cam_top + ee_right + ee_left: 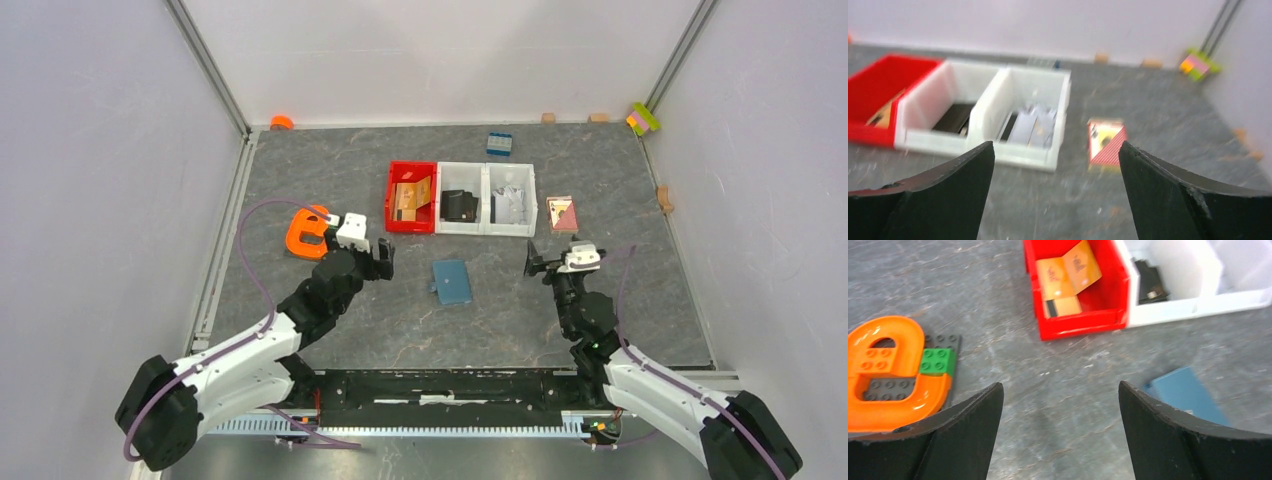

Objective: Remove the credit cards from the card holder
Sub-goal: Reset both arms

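Note:
The steel-blue card holder [452, 281] lies flat and closed on the table between my two arms; its corner [1184, 392] shows beside the right finger in the left wrist view. Tan-gold credit cards [412, 195] [1068, 272] lie in the red bin [393, 222]. A black card [459, 204] [1150, 282] is in the middle white bin, and silvery-grey cards [511, 203] [1030, 125] are in the right one. My left gripper [383, 258] [1059, 385] stands open and empty to the left of the holder. My right gripper [534, 260] [1056, 144] is open and empty to its right.
An orange horseshoe-shaped toy [308, 232] [883, 370] on a grey studded plate sits just left of my left gripper. A red-striped card [561, 213] [1106, 141] lies right of the white bins [487, 231]. A dark-blue brick [499, 144] and coloured blocks [644, 118] are near the back wall.

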You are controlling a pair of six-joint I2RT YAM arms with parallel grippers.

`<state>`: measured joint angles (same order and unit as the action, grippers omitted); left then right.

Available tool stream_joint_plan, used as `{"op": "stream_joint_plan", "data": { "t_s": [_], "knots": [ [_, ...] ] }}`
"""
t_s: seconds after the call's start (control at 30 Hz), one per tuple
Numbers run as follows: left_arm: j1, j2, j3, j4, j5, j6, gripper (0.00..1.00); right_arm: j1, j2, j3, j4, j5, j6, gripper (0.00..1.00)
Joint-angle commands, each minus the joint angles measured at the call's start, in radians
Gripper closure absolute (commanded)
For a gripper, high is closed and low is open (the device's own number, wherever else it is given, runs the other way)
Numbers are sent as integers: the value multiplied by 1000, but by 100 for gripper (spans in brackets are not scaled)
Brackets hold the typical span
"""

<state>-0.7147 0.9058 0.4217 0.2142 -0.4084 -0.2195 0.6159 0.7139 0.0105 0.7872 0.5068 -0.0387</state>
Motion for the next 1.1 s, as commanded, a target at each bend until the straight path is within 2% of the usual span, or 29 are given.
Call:
{"op": "stream_joint_plan", "data": {
  "t_s": [0.0, 0.07, 0.17, 0.27, 0.4, 0.5, 0.57, 0.7, 0.8, 0.87, 0.93, 1.07],
  "knots": [
    [0, 48, -44, 231, -164, 200, 9, 1, 49, -204, 377, 122, -280, 2],
    [0, 80, -32, 242, -241, 258, 8, 1, 102, -188, 403, 177, -368, 2],
    [8, 114, -67, 354, -365, 330, 8, -29, 201, -252, 653, 220, -446, 2],
    [52, 107, -109, 402, -339, 348, 8, -130, 328, -304, 856, 180, -396, 3],
    [133, 103, -137, 415, -304, 335, 9, -192, 445, -267, 832, 137, -370, 3],
    [162, 118, -178, 489, -302, 353, 10, -239, 517, -255, 836, 76, -333, 6],
    [201, 158, -207, 561, -310, 331, 10, -258, 580, -244, 874, 43, -339, 8],
    [294, 300, -216, 673, -248, 269, 11, -290, 712, -275, 1091, 94, -303, 8],
    [308, 323, -223, 728, -191, 283, 13, -324, 756, -262, 1108, 64, -279, 9],
    [336, 327, -244, 780, -170, 271, 12, -338, 722, -225, 990, 81, -249, 5],
    [377, 323, -211, 701, -134, 241, 14, -360, 692, -176, 833, 74, -214, 3],
    [426, 340, -169, 630, -54, 229, 18, -373, 695, -160, 808, 57, -204, 2]
  ]
}}
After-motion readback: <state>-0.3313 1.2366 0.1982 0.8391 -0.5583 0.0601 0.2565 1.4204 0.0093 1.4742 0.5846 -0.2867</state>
